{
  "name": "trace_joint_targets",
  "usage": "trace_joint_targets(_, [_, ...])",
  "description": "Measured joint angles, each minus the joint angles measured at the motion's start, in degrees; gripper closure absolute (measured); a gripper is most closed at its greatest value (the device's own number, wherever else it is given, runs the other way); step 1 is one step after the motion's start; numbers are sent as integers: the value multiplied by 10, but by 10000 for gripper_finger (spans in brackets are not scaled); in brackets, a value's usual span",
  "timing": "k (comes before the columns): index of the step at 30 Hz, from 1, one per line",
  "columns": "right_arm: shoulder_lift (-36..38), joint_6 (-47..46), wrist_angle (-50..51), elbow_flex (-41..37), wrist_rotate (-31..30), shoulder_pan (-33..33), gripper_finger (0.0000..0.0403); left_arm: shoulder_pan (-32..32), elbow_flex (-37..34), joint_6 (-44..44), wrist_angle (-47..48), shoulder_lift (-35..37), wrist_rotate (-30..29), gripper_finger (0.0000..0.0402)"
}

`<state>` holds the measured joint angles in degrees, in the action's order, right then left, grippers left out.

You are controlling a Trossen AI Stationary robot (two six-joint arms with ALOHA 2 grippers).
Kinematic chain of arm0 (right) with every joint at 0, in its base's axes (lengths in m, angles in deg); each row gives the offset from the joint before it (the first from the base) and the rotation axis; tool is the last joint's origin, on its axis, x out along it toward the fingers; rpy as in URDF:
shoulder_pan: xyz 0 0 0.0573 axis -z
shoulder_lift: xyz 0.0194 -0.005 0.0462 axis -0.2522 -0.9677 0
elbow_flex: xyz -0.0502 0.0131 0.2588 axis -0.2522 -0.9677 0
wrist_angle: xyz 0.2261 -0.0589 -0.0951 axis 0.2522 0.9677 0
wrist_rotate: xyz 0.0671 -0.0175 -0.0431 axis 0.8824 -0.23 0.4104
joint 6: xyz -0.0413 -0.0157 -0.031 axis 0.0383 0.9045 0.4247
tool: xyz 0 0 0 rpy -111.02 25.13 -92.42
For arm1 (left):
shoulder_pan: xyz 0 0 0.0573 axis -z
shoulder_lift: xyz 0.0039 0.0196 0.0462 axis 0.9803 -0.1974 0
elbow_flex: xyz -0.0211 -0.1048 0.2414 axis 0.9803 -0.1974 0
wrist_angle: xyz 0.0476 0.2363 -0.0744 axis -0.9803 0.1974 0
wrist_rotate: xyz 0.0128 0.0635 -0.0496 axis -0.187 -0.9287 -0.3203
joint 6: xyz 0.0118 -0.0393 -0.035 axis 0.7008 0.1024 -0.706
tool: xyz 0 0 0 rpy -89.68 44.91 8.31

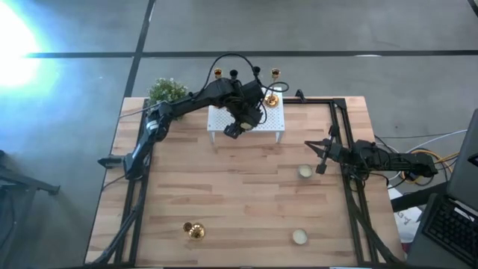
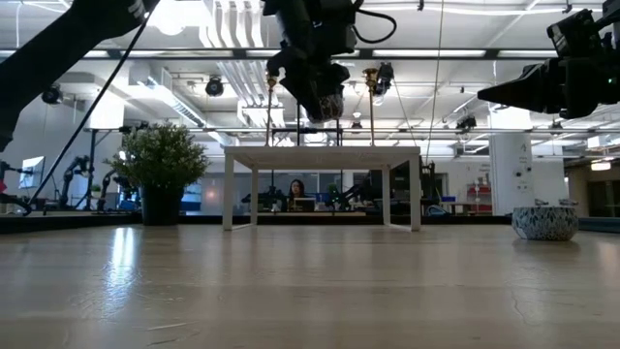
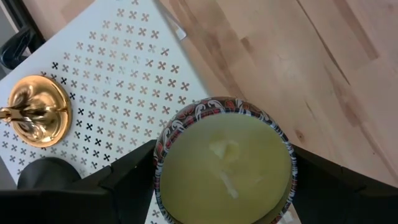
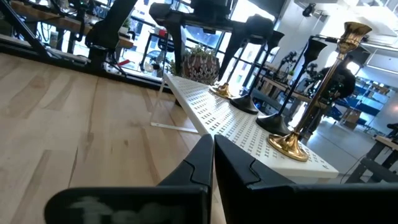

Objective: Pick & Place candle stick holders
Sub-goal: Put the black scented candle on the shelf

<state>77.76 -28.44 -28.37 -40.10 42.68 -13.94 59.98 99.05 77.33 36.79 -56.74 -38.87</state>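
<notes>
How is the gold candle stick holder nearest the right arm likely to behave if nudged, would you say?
Likely tippy: the gold candle stick holder has a tall slim stem over a small flared base, so a high nudge may topple it. Its shiny finish looks hard and probably slippery. It seems rigid, standing upright on the white rack.

Desk [image 1: 239,202]: pale wood planks, visible grain, satin sheen. Rack [image 3: 124,81]: white painted metal, perforated, matt. Candle stick holders [image 4: 311,99]: shiny gold metal, mirror gloss; others glossy black. Tin [image 3: 224,162] in left claw [image 3: 221,180]: patterned rim, waxy yellowish fill. Claw fingers: matt black plastic.
</notes>
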Motion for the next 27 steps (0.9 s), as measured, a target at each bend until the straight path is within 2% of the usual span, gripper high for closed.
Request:
trace_joint_targets(18, [0,0,0,0,0,0,394,0,-4,-9,-1,1,10,98])
trace_joint_targets(27, [0,0,0,0,0,0,394,0,-4,32,9,5,17,98])
